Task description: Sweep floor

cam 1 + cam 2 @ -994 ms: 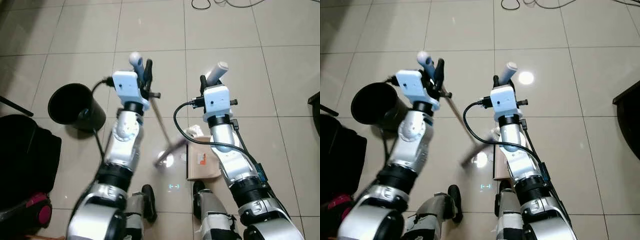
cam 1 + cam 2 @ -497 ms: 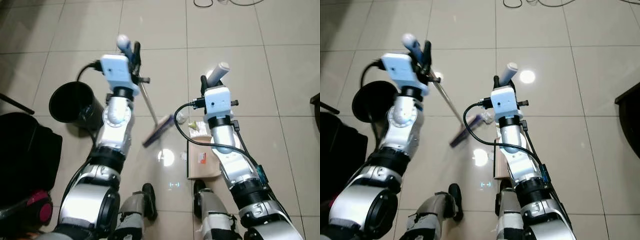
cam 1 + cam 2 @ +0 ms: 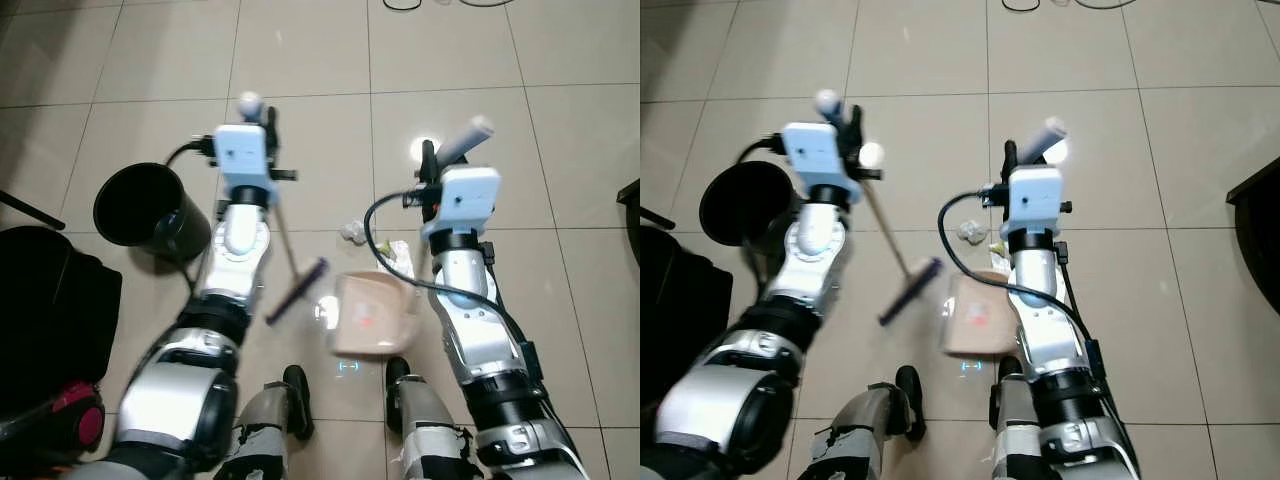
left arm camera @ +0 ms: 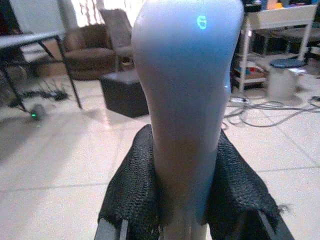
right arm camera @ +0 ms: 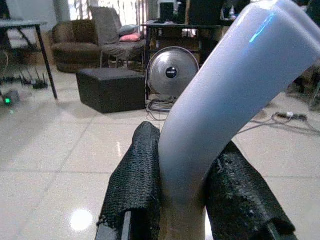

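Left tool (image 3: 262,125): clenched round the broom handle (image 4: 182,100), held out ahead of the robot.
Broom (image 3: 297,290): shaft slants down to the purple head, which sits on the floor tiles (image 3: 120,100) just left of the dustpan.
Right tool (image 3: 448,160): clamped on the grey dustpan handle (image 5: 220,110).
Dustpan (image 3: 372,313): tan tray low over the floor by the robot's feet, blurred.
Litter (image 3: 352,232): a crumpled white scrap lies just beyond the pan, near its far edge.
Bin (image 3: 150,208): black, standing at the robot's left.
What changed: half a second back the broom head was up beside the scrap; it has swung back and left, and the pan has slid leftward.
Meaning: I reckon the scrap is not yet in the pan; another stroke is needed.
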Controlling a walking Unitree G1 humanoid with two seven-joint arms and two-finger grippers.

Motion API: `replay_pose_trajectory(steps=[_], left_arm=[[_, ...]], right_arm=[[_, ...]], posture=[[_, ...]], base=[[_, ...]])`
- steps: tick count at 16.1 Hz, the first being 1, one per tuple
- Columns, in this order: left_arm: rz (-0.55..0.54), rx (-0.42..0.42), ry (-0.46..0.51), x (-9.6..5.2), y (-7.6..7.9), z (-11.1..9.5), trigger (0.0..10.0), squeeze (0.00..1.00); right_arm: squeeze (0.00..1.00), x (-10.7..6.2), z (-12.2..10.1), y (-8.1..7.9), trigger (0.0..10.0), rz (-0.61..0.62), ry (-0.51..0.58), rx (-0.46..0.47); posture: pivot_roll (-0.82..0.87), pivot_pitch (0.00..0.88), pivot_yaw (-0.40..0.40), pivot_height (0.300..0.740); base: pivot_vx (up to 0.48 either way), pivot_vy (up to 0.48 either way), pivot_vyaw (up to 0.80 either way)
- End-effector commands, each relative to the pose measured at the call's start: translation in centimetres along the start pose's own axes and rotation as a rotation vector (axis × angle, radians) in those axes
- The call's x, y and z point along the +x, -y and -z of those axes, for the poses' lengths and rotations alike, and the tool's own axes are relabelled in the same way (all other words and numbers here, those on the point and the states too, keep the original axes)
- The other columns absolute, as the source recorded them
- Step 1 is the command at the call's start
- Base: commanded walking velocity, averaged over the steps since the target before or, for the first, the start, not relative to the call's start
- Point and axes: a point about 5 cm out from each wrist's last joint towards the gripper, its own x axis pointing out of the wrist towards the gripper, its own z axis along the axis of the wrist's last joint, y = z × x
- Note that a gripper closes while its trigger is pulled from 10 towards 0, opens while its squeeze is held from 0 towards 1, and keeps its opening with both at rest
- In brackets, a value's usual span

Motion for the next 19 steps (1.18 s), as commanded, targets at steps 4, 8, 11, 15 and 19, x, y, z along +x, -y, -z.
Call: replay_pose_trajectory(steps=[4,8,11,15,19], left_arm=[[-0.057,0.091,0.047,0.0,-3.2,-0.4,10.0,0.00],[-0.047,0.072,0.022,-0.9,-3.1,0.5,10.0,0.00],[-0.050,0.015,-0.015,-1.8,-2.1,1.4,10.0,0.00],[-0.051,-0.031,-0.041,-2.6,-1.2,2.2,10.0,0.00],[-0.050,-0.052,-0.048,-3.0,-0.7,2.4,10.0,0.00]], right_arm=[[0.00,0.9,-2.3,0.5,10.0,-0.082,0.065,-0.035],[0.00,-1.1,-2.7,1.7,10.0,-0.163,0.055,-0.173],[0.00,-2.8,-2.2,2.4,10.0,-0.189,0.040,-0.304],[0.00,-4.2,-1.1,2.0,10.0,-0.185,0.067,-0.406],[0.00,-4.3,0.7,0.5,10.0,-0.172,0.047,-0.363]], posture=[[-0.03,0.297,0.076,0.740],[-0.05,0.292,0.078,0.740],[-0.05,0.313,0.084,0.740],[-0.03,0.344,0.082,0.740],[0.01,0.379,0.093,0.740]], base=[[0.000,0.000,0.00],[0.000,0.000,0.00],[0.000,0.000,0.00],[0.000,0.000,0.00],[0.000,0.000,0.00]])
